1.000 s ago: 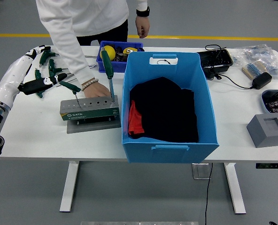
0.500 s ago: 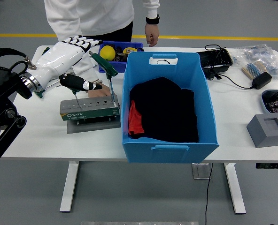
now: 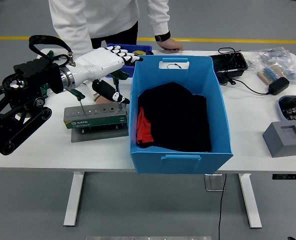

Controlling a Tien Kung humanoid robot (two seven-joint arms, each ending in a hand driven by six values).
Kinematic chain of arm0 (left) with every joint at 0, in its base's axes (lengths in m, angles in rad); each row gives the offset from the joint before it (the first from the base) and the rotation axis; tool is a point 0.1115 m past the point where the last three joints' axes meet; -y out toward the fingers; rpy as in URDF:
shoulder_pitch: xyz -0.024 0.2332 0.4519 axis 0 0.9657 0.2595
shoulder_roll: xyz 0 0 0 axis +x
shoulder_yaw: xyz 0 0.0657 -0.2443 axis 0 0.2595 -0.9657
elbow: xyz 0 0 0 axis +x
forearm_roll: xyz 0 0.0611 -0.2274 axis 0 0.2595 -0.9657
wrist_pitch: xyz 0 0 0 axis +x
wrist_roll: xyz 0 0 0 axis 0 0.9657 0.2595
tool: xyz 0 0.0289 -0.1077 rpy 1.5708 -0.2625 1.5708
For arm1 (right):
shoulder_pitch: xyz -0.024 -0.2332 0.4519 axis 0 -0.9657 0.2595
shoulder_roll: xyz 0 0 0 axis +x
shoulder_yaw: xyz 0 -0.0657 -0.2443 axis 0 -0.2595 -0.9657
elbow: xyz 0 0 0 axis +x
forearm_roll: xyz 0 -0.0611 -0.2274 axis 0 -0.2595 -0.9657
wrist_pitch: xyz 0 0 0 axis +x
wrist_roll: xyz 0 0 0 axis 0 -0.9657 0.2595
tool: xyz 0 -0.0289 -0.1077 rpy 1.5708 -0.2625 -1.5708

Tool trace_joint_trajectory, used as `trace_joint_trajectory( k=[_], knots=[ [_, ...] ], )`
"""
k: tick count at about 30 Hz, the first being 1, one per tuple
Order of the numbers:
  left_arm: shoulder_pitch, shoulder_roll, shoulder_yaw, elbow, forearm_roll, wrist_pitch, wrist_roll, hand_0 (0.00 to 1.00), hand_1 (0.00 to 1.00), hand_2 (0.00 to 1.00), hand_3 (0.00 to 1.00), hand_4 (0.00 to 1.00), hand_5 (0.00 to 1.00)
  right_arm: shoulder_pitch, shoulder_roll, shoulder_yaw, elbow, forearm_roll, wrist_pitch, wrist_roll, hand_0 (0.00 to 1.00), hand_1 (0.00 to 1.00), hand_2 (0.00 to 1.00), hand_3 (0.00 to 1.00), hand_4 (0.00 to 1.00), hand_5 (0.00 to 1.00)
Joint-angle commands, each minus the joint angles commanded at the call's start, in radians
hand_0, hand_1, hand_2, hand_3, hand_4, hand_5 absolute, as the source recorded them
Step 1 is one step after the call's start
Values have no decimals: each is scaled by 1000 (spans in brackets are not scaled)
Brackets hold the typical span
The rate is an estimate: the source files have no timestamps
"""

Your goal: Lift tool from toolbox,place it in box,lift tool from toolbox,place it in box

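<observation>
The left hand (image 3: 108, 62) covers most of the green-handled tool (image 3: 119, 85) standing in the toolbox (image 3: 94, 119), so only its thin shaft and a sliver of handle show below the palm; whether the fingers actually close on the handle cannot be told, though the white fingers lie extended toward the blue box (image 3: 180, 112) and the black thumb (image 3: 108, 91) hangs under the palm beside the shaft. A 2nd green tool (image 3: 77, 94) sits in the toolbox's left holes, partly hidden by the forearm. The person's hand (image 3: 102, 99) behind the toolbox is mostly screened by the thumb; the person's other hand (image 3: 169, 44) rests on the far table edge. The right arm is out of view. Compared with 0.5 s ago, the left hand has travelled right and now sits over the standing tool, its fingertips at the box's upper left corner, and the person's far hand has dropped onto the table. The box holds black and red cloth (image 3: 174, 117). The white table (image 3: 43, 145) also carries a small blue bin (image 3: 130, 50), a black charger (image 3: 278, 86) and a grey block (image 3: 286, 139); the grey floor has a yellow line.
</observation>
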Motion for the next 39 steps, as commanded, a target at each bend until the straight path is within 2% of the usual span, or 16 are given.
trace_joint_trajectory(
  k=[1,6,7,12,13,16,18,19,24,25,30,31,36,37,39],
  knots=[
    [-8,-10,1,21,-5,-5,12,864,895,916,885,998,541,1,-1,0,0,0,0,0,669,669,717,561,781,665],
    [-37,-46,-11,110,-29,-33,57,864,895,916,885,998,541,6,-4,-1,-1,-1,0,2,669,669,717,561,781,665],
    [-43,-52,-12,127,-34,-39,64,780,778,774,802,998,576,6,-4,-1,-1,-1,0,2,670,668,718,561,781,665],
    [-69,-76,-8,195,-33,-71,103,780,778,774,802,998,576,9,-5,0,-1,-2,0,2,670,668,718,561,781,665],
    [-74,-80,-7,205,-31,-76,110,707,673,661,706,998,629,9,-5,0,-1,-3,0,2,670,667,718,561,781,664],
    [-85,-91,0,230,-33,-74,116,707,673,661,706,998,629,11,-6,1,-1,-8,0,1,670,667,718,561,781,664],
    [-90,-97,5,242,-33,-67,116,707,673,661,706,998,629,12,-7,1,-1,-9,0,1,670,667,718,561,781,664],
    [-91,-98,6,245,-33,-65,116,595,551,538,619,998,685,12,-7,1,-1,-9,0,1,670,667,718,561,781,664],
    [-97,-109,30,268,-42,-43,113,595,551,538,619,998,685,13,-6,2,-1,-11,0,0,670,667,718,561,781,664],
    [-97,-110,35,271,-40,-41,113,524,437,424,533,998,714,13,-6,2,-1,-12,0,0,670,668,718,561,781,664],
    [-101,-118,55,277,-31,-37,118,524,437,424,533,998,714,14,-6,1,-1,-11,0,0,670,668,718,561,781,664],
    [-102,-119,57,277,-29,-35,118,417,298,315,440,998,725,14,-6,0,-1,-10,0,0,672,668,717,561,782,664],
    [-109,-123,70,283,-21,-22,121,417,298,315,440,998,725,16,-7,-3,-1,-8,1,1,672,668,717,561,782,664],
    [-110,-123,72,284,-20,-19,122,329,215,240,334,998,737,16,-7,-3,-1,-8,1,1,671,668,717,561,782,664],
    [-113,-124,74,286,-18,-13,123,329,215,240,334,998,737,16,-7,-3,-1,-7,1,1,671,668,717,561,782,664]
  ],
)
